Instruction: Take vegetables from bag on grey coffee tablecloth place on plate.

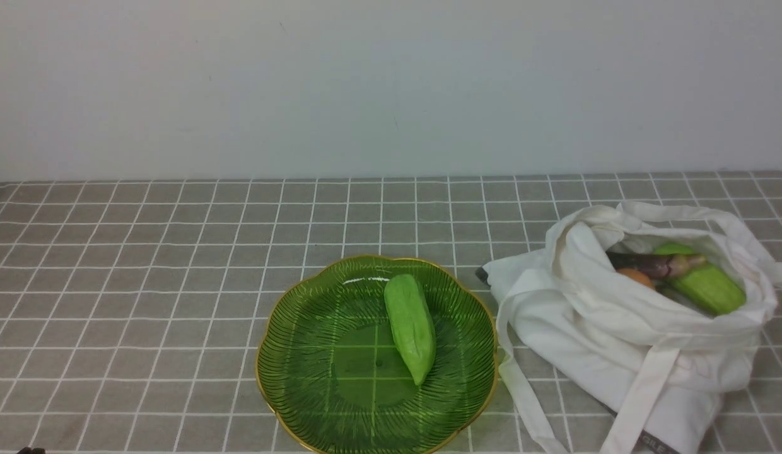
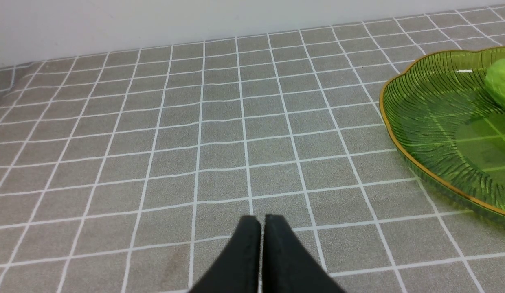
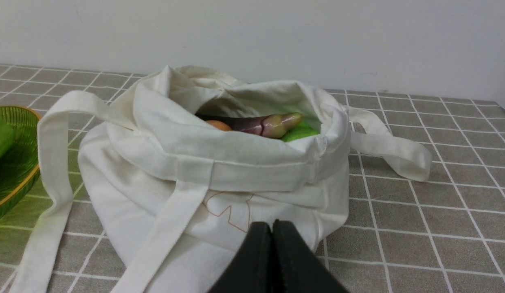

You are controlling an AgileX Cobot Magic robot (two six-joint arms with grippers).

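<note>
A light green gourd (image 1: 410, 326) lies on the green glass plate (image 1: 303, 378) with its gold scalloped rim, near the front middle of the grey checked tablecloth (image 1: 145, 284). To its right sits the rumpled white bag (image 1: 618, 328), mouth open. Inside it I see another green gourd (image 1: 706, 285), a small orange vegetable (image 1: 636, 277) and a purplish-brown stalk (image 1: 656, 263). My left gripper (image 2: 261, 219) is shut and empty over bare cloth left of the plate (image 2: 423, 122). My right gripper (image 3: 272, 226) is shut and empty, close in front of the bag (image 3: 163, 162).
A white wall runs along the far edge of the tablecloth. The bag's long straps (image 1: 517, 378) trail onto the cloth beside the plate and behind the bag (image 3: 391, 150). Neither arm shows in the front view.
</note>
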